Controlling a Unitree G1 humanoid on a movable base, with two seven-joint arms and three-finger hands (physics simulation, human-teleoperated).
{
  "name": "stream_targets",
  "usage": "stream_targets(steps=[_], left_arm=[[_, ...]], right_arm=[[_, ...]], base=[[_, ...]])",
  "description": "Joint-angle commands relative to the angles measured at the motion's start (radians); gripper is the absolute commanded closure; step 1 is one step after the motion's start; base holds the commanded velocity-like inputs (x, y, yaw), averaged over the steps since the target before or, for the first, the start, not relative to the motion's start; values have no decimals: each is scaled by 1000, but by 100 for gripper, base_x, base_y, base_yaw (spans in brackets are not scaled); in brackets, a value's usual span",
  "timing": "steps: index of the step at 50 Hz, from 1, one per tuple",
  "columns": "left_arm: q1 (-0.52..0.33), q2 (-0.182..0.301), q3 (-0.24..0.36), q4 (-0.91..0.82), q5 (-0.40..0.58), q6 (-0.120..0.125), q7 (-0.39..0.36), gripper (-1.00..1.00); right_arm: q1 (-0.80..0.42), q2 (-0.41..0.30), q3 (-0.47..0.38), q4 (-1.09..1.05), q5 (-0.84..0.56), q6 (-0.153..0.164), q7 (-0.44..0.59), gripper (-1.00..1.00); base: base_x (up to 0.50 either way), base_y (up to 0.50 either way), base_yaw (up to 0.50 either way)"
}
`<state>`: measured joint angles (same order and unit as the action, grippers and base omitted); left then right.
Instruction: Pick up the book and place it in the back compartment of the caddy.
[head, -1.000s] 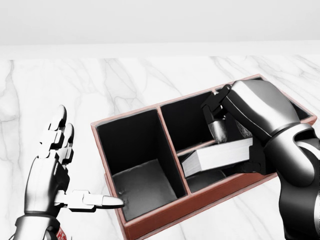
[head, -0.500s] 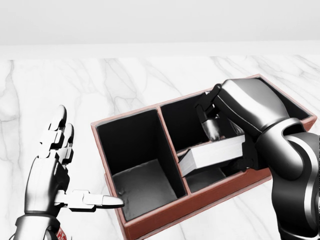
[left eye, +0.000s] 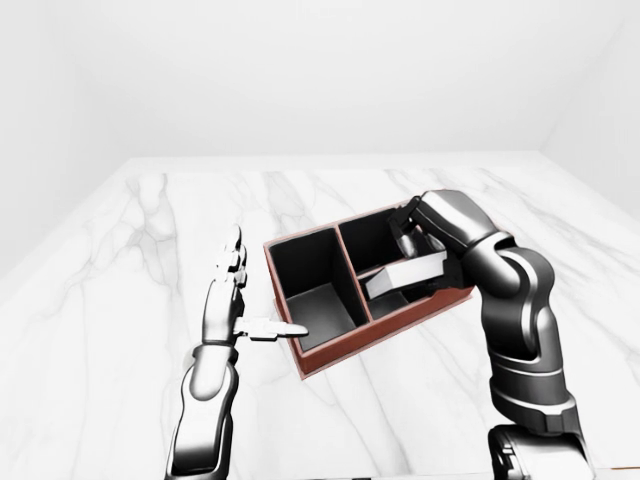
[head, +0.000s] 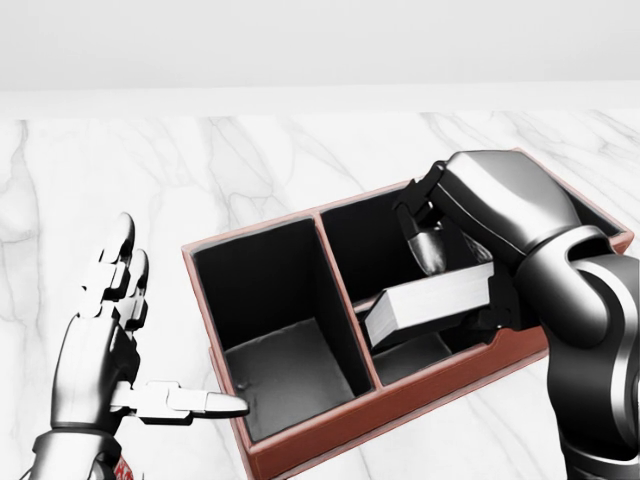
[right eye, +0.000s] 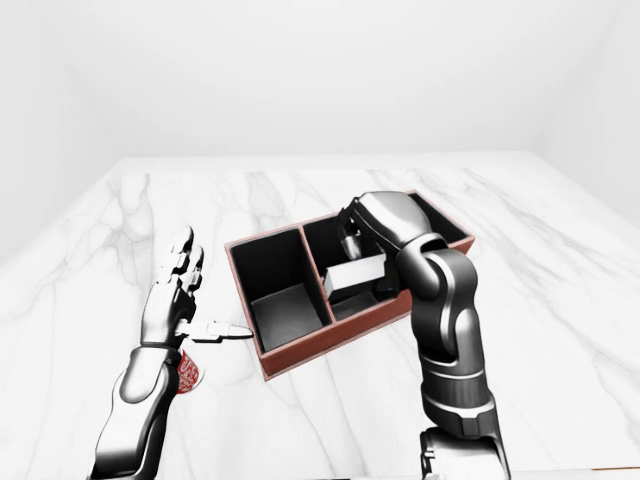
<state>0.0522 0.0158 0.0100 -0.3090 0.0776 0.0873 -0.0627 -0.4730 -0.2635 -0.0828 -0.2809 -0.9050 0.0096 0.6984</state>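
Where the book (head: 432, 301) sits, we record it over the middle compartment of the caddy (head: 300, 445), lying tilted with its pale page block facing the bottom of the head view and its lower left corner close to the divider that parts this compartment from the large one at left. We find the right hand (head: 452, 262) clamped on the book: one dark finger (head: 432, 245) comes down onto its upper face, and further fingers show at its right end, just inside the caddy's lower wall. We cannot tell whether the book rests on the compartment floor or hangs clear of it, since shadow hides the underside. We describe the caddy as a red-brown box with black-lined compartments, set askew on the marble table (head: 200, 170), its long axis rising toward the upper right of the head view; the large left compartment shows a grey floor, and the part at the far right is mostly covered by the right forearm (head: 580, 300). We note the left hand (head: 110, 340) at the lower left of the head view, beside the caddy, fingers spread and pointing upward, thumb (head: 185, 402) stretched over the caddy's left wall with its tip just past the rim; it grips nothing. We observe in the right-eye view a small red patterned item (right eye: 186, 374) on the table beside the left wrist, too small to identify.
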Motion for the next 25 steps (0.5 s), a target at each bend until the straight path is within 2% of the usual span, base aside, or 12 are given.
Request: stream_targets(steps=[1,10,20,25], left_arm=[[1,0,-2,1,3,0,1,-100],[-2,0,-1,10,3,0,2,-100],[-2,0,-1,10,3,0,2,-100],[0,-1,-2,10,4,0,2,-100]], right_arm=[[-14,-14,-18,20,1,-21,0,100],[-13,-8,-11,23,-3,-26,0,100],[-29,-13,-6,100,-26,-71,0,100],[-29,-10,-3,114,-32,-82,0,100]], base=[[0,0,0],[0,0,0],[0,0,0],[0,0,0]])
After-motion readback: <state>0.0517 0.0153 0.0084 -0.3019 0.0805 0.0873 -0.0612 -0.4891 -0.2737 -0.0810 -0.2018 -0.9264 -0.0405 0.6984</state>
